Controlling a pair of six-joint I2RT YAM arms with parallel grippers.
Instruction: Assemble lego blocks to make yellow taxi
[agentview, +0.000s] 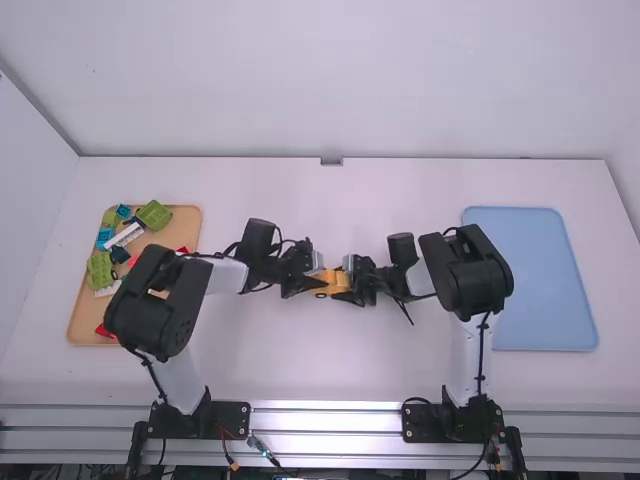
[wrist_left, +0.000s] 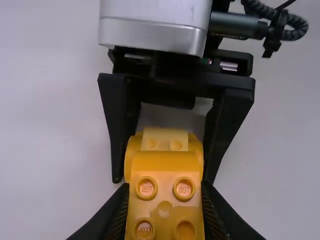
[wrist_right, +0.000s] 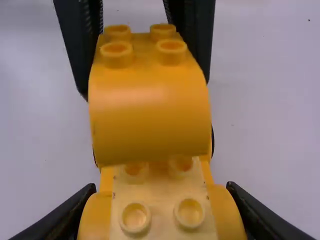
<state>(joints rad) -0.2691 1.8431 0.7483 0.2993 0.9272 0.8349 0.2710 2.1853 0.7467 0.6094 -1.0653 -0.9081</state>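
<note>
At mid-table in the high view, the left gripper and right gripper face each other across yellow blocks. In the left wrist view my left gripper is shut on a studded yellow block with a curved end. My right gripper, in the right wrist view, is shut on a yellow car base with rounded fenders and a paler studded middle. The curved block overlaps the base's far part; I cannot tell whether the two are pressed together.
A tan tray at the left, partly under the left arm, holds several green, blue, white and red pieces. A light blue tray lies at the right, beside the right arm.
</note>
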